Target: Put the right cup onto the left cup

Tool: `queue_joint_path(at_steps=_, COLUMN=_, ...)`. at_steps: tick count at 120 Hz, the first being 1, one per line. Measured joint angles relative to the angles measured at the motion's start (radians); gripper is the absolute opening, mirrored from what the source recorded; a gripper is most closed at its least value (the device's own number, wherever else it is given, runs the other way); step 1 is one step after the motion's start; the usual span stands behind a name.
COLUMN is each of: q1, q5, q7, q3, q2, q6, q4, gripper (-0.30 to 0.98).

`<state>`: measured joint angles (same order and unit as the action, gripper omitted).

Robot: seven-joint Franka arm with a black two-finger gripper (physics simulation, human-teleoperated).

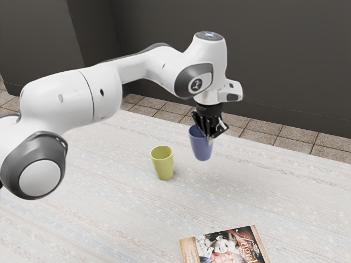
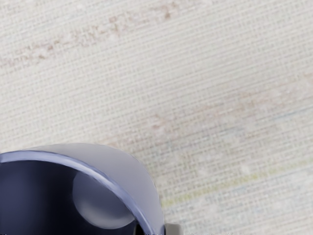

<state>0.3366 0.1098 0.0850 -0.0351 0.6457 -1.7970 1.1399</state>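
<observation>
Exterior view: blue cup [image 1: 201,147] right of centre in the frame, upright or nearly so, just beside the yellow cup [image 1: 163,164], which stands near the centre on the table [image 1: 109,219]
Gripper [image 1: 209,138]: above the blue cup, its fingers [image 2: 174,229] narrow, pinching the cup's wall at the rim
Blue cup's height: seems clear of the table, though the gap is hard to judge
Yellow cup: mouth up, nothing in it that I can see
Step in hand: carrying, I judge, with the blue cup as the right one
Next move: keep the grip, bring the blue cup over the yellow cup's mouth, line up base with opening, then lower and let go
Risk: a one-sided hold could let the cup swing or catch the yellow rim
</observation>
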Motion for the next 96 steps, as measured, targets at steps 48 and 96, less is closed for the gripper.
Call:
queue_joint_path(at_steps=48, q1=0.076, q5=-0.056, q7=0.009, q3=0.145, q2=-0.202, q6=-0.005, q4=0.205, gripper=-0.10)
queue_joint_path(at_steps=96, q1=0.056, q5=-0.061, q7=0.017, q3=0.195, q2=-0.243, q6=0.005, q4=0.250, gripper=-0.10)
